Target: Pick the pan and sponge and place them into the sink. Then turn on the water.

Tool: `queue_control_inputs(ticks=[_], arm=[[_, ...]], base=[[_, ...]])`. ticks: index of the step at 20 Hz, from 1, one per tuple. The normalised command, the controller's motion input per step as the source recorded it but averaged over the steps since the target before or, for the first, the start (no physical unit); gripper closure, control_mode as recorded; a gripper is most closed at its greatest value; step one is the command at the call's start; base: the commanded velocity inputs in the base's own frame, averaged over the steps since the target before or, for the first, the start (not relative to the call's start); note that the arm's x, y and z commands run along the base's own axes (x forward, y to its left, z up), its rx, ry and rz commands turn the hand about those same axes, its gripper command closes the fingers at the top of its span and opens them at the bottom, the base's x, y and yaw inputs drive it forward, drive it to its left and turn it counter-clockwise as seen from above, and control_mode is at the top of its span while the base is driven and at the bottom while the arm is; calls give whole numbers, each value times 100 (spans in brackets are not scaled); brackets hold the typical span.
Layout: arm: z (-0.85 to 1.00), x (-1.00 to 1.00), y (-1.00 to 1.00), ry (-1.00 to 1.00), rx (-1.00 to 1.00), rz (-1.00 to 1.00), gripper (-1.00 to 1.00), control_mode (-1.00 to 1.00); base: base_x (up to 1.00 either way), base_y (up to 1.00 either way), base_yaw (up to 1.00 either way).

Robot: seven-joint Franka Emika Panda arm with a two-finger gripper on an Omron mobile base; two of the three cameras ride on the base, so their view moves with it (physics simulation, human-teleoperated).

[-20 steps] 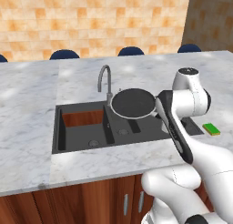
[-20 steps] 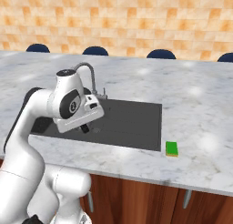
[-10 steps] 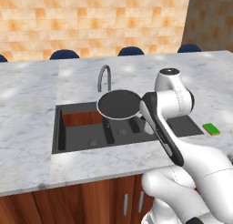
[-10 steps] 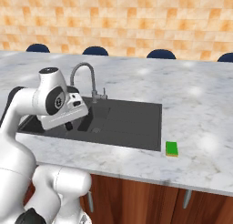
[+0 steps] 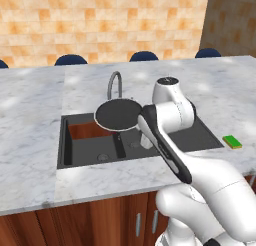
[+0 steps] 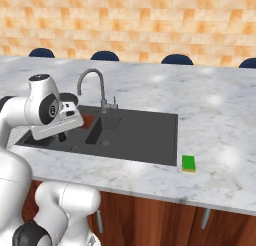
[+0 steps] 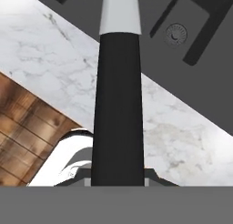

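- Pan (image 5: 119, 114) hangs level above the divider between the two basins of the sink (image 5: 90, 151), with its black handle (image 7: 118, 104) clamped in the closed gripper (image 7: 117, 180).
- Faucet (image 5: 115, 84) rises just behind the held pan; a careless swing could knock the pan's rim against its gooseneck.
- Release from this height risks the pan landing on the divider and tipping rather than settling in a basin.
- Arm reaches forward from the base, elbow raised, forearm sloping down toward the sink.
- Sponge (image 5: 232, 142) lies on the counter (image 5: 30, 140), well apart to the gripper's right, past the sink's right edge.
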Motion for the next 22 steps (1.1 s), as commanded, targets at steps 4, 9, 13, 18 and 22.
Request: queue_control_inputs(ticks=[4,9,13,18,22], arm=[[-4,12,49,5,-1,-5,100,-100],[-9,10,41,6,0,-7,100,-100],[-7,0,16,16,0,-7,100,-100],[-9,0,3,11,1,0,100,-100],[-4,4,20,6,3,0,100,-100]], base=[[0,0,0],[0,0,0],[0,0,0],[0,0,0],[0,0,0]])
